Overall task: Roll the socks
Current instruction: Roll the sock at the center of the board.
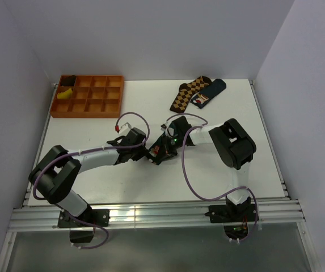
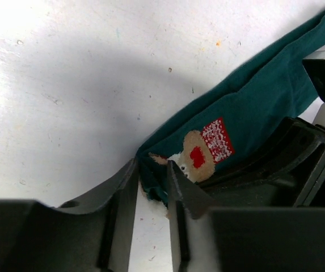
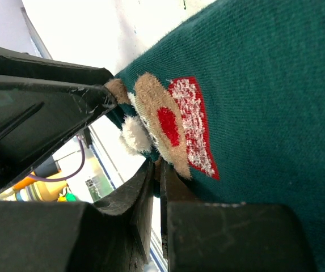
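So here's where we're at: the sock (image 2: pixel 253 102) sits mid-bench, right where the two arms meet. Both claws are at the same end of it, the one with the patch (image 2: pixel 207 148). From the left claw (image 2: pixel 152 170) the sock's long axis runs away on a diagonal, off to the right past the right claw (image 3: pixel 157 170), over the bench (image 2: pixel 66 85).

The right claw is squeezed together on the fabric edge just beside the patch. The left one has its fingers narrowly apart with the sock's end between them, and honestly we can't tell whether it's biting.

Pose-wise, the left arm is stretched low across from the left. The right arm is folded, elbow up, reaching back in from the right.

Our guess is that the roll has to travel along that axis, away from the patch end, so neither arm is really nearer and they'd have to turn together.
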`<state>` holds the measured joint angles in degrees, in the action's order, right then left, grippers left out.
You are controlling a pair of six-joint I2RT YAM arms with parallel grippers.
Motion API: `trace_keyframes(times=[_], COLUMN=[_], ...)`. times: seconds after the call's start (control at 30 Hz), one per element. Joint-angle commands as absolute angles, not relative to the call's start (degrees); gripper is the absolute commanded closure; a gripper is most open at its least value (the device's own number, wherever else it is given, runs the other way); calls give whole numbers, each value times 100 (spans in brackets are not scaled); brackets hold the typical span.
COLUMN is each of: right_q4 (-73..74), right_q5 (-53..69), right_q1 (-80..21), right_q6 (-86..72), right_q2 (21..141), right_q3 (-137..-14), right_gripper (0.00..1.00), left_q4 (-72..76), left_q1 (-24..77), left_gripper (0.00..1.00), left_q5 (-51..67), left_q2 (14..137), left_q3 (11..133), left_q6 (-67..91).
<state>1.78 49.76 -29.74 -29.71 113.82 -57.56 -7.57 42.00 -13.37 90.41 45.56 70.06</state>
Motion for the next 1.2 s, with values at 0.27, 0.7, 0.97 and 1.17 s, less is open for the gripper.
trace_keyframes(times=[0.27,0.7,0.97,1.17], right_q4=[492,-709,-2099,-2970], right_q5=[4394,4000,3316,2200], right_q1=[-2936,-3041,-3146,-3699], right_q6=[-2637,-2145,-1925,-1346], right_q2=[11479,10003,9072,8719], right_q3=[-5950,-5160,-4071,-3428], right_gripper=[100,67,53,46], left_q4=[-976,-1476,-1661,-1775], left_q1=[4113,4087,4087,4087], left_gripper=[93,100,100,100], left_q5=[-1424,-1468,-1415,-1336], left_q2=[9290,9589,9659,9773], left_q3=[4711,5097,5291,5458], left_q6=[6970,6627,6443,6328])
